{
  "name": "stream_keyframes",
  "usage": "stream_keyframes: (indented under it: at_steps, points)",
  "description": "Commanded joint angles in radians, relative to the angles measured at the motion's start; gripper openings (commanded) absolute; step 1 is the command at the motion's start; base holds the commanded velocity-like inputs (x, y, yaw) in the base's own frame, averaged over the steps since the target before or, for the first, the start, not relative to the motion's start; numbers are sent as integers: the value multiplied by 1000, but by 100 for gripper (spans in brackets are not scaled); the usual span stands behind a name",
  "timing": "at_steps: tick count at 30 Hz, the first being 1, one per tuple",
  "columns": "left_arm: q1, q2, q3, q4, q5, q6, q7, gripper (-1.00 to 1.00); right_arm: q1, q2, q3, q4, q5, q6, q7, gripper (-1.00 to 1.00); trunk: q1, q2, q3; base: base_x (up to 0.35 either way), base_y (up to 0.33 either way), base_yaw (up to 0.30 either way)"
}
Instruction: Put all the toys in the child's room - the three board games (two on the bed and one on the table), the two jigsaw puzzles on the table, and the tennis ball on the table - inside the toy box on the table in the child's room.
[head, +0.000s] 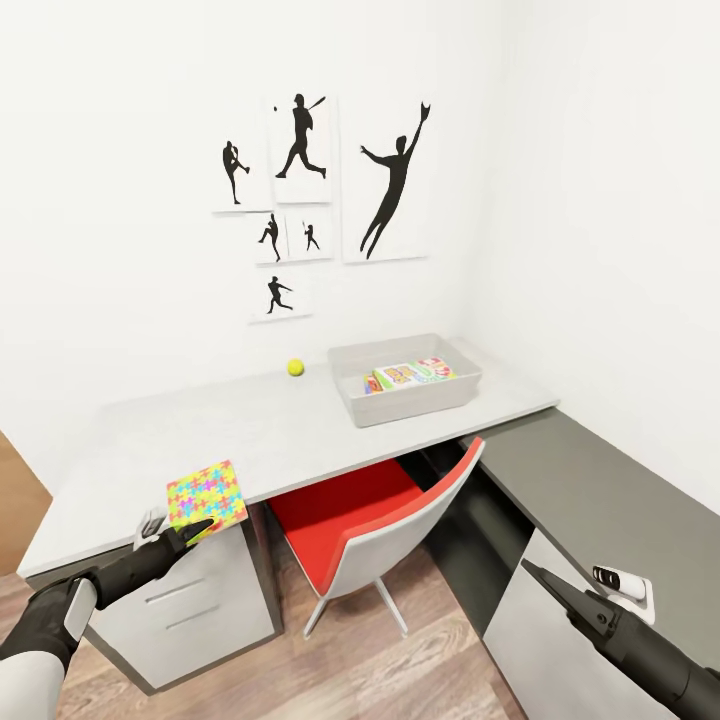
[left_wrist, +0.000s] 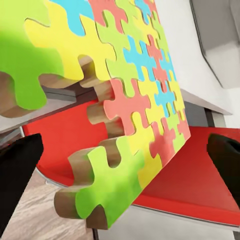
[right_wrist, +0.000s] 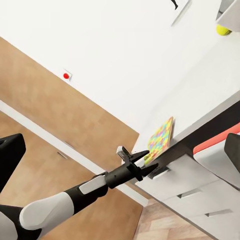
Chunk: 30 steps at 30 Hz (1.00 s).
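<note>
Jigsaw puzzle (head: 207, 493) lies at the lower left of the head view, overhanging the near edge of the table (head: 300, 430), with my left gripper (head: 182, 527) spread wide around its corner, my right gripper (head: 560, 590) unclenched at lower right, and the toy box (head: 405, 380) holding game boxes.

- Left arm: low, forearm extended forward; left gripper (head: 183, 527) with jaws parted, fingertips at the near edge of a jigsaw puzzle (head: 207, 493).
- Right arm: low, extended forward; right gripper (head: 540, 580) pointing up and left, jaw state unclear.
</note>
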Motion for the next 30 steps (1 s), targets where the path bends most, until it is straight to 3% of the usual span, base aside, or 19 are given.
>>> stream_keyframes:
  at_steps: [1, 7, 12, 22, 30]
  points:
    - [-1, 0, 3, 0, 3, 10, -2, -100, 0, 0, 0, 0, -6, 7, -1, 100, 0, -1, -1, 0, 0, 0]
    - [-1, -2, 3, 0, 2, 10, -9, -100, 0, 0, 0, 0, -6, 7, -1, 100, 0, -1, -1, 0, 0, 0]
    - [-1, -2, -5, 0, 2, 12, -15, -100, 0, 0, 0, 0, -6, 8, -1, 100, -19, 34, 15, 0, 0, 0]
    - [-1, 1, -73, 0, 3, 16, -20, -100, 0, 0, 0, 0, -6, 8, 0, 100, -57, 104, 46, 0, 0, 0]
    - [-1, 4, -77, 0, 5, 16, -24, -100, 0, 0, 0, 0, -6, 8, 0, 100, -88, 160, 71, 0, 0, 0]
